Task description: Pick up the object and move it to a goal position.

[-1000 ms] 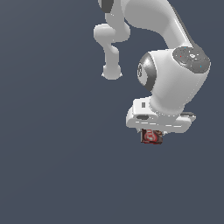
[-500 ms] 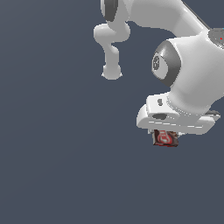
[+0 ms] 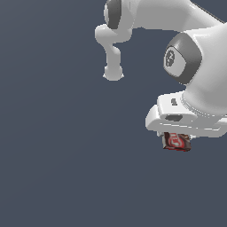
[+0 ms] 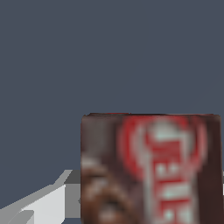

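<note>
Over the last second the arm (image 3: 195, 53) has swung toward the exterior view's right and a little lower in that picture, growing larger in it as it goes. The block (image 3: 177, 141) has travelled with it, keeping its place tucked under the white gripper (image 3: 179, 138) throughout. That the block moves with the hand, with nothing seen beneath it, suggests the gripper is clamped on it, though the fingers themselves are mostly hidden behind the hand's body. In the wrist view the block (image 4: 151, 168) fills the near field, its red and white label facing the camera, with a pale finger (image 4: 43, 203) showing just beside it. So the pick-up looks done and the carry is under way. No goal marker shows in either view, so how far remains cannot be judged
</note>
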`<state>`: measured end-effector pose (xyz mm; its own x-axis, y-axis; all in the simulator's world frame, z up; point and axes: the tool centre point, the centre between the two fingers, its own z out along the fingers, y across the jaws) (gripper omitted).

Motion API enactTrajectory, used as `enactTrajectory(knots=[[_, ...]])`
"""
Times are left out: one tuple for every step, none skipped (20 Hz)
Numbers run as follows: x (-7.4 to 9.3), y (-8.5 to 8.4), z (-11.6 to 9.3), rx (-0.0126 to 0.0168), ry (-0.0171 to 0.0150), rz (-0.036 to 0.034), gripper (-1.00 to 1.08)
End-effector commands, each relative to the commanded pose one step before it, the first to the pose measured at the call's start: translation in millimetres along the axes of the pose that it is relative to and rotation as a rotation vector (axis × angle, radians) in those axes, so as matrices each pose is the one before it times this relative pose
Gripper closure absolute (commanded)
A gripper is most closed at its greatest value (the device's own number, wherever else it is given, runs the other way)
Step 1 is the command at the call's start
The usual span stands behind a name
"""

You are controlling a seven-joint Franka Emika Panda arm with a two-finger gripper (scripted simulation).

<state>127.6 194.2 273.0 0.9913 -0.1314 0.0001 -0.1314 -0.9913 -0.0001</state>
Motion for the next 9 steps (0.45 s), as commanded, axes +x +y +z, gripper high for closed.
enactTrajectory(knots=[[1.69,-2.28,-2.61,-0.00008,-0.00016,0.00005,1.08],[0.48,-0.61,-0.69,0.00000,0.00000,0.00000,1.08],[0.41,-0.51,-0.58,0.00000,0.00000,0.00000,1.08],[0.35,-0.42,-0.48,0.00000,0.00000,0.00000,1.08],[0.28,-0.34,-0.38,0.00000,0.00000,0.00000,1.08],[0.22,-0.26,-0.29,0.00000,0.00000,0.00000,1.08],[0.15,-0.18,-0.21,0.00000,0.00000,0.00000,1.08],[0.09,-0.11,-0.12,0.00000,0.00000,0.00000,1.08],[0.03,-0.04,-0.04,0.00000,0.00000,0.00000,1.08]])
